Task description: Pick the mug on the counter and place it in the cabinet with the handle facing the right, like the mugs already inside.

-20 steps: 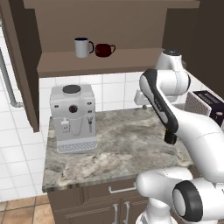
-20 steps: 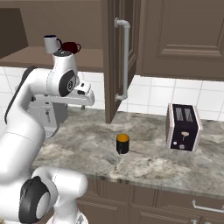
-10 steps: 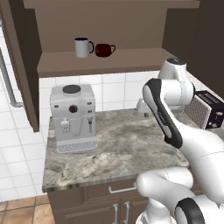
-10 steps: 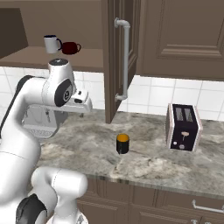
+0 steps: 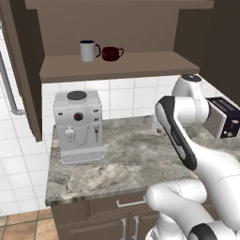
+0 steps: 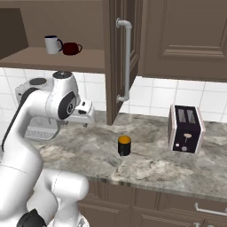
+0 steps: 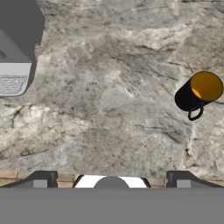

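Observation:
The black mug (image 6: 124,145) with its orange-yellow inside stands alone on the marbled counter (image 6: 150,164). In the hand view the mug (image 7: 197,94) is at the right, with its loop handle (image 7: 195,114) toward the bottom of that picture. My gripper (image 6: 85,125) hangs over the counter (image 7: 109,100), left of the mug and apart from it. Its fingertips (image 7: 41,179) stand wide apart with nothing between them, so the gripper (image 7: 111,179) is open. Above, the cabinet shelf (image 5: 140,63) holds a white-grey mug (image 5: 88,50) and a dark red cup (image 5: 111,53).
A silver coffee machine (image 5: 78,126) stands at the counter's left end and shows in the hand view's corner (image 7: 15,65). A toaster (image 6: 186,128) sits to the right. The open cabinet door (image 6: 116,40) with its silver bar handle (image 6: 127,57) hangs above the mug.
My arm has bent and my hand has come down closer to the counter. The mug, the cups on the shelf and the appliances have not moved.

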You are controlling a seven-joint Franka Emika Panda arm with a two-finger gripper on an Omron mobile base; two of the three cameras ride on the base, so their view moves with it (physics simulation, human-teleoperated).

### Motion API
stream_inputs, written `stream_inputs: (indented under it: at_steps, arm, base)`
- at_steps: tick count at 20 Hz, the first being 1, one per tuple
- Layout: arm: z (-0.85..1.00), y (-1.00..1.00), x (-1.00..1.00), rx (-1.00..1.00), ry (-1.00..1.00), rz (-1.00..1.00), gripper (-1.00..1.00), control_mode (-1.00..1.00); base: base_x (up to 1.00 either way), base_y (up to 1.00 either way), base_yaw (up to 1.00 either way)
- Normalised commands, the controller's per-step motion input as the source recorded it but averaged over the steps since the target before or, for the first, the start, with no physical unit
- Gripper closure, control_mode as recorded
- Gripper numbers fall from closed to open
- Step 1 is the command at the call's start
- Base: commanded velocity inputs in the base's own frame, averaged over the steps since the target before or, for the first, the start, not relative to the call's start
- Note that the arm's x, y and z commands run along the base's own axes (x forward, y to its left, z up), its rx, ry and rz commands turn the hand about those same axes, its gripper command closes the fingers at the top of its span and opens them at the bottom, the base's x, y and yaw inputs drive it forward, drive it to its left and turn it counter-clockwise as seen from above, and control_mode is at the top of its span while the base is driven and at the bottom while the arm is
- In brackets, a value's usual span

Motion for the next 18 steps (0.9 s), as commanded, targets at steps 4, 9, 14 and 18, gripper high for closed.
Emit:
stream_inputs:
  at_steps: [4, 9, 14, 18]
  arm:
    - [-0.24, -0.2, 0.0, 0.0, 0.0, 0.0, -1.0, -1.0]
    - [-0.29, -0.15, 0.0, -0.03, -0.01, -0.01, -1.0, -1.0]
    - [-0.28, -0.13, 0.0, -0.05, -0.1, -0.03, -1.0, -1.0]
    - [-0.29, -0.18, 0.0, -0.04, -0.11, -0.05, -1.0, -1.0]
  base:
    - [0.0, 0.0, 0.0]
    - [0.0, 0.0, 0.0]
    - [0.0, 0.0, 0.0]
    - [0.0, 0.0, 0.0]
